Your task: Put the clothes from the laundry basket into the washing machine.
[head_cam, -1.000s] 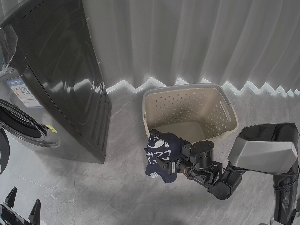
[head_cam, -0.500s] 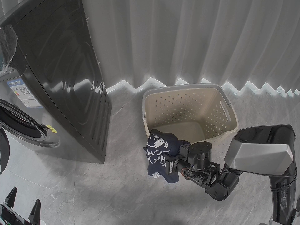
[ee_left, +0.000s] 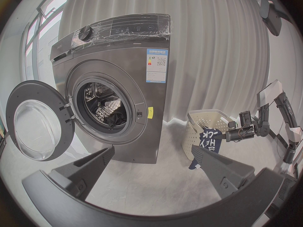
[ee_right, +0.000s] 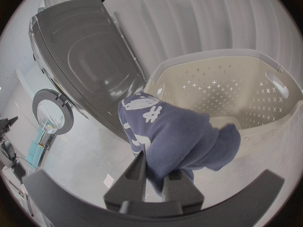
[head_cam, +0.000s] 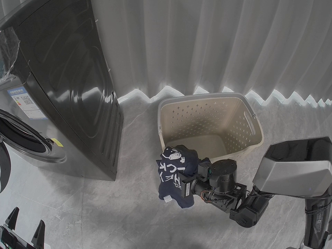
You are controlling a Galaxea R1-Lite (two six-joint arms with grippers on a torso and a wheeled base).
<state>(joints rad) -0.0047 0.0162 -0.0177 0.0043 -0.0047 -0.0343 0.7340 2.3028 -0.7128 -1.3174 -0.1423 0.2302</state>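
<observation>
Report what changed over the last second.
The right end effector, shut on the navy garment, drifted slightly toward the robot's left and nearer, away from the laundry basket; the cloth now hangs a bit lower. The garment was grasped; nothing was released. Basket, washing machine and left end effector kept their places.

My left claw hangs spread wide, facing the washing machine. Its door is swung open and a dark garment lies in the drum. Farther off, the right claw grips a navy shirt just beside the laundry basket.
</observation>
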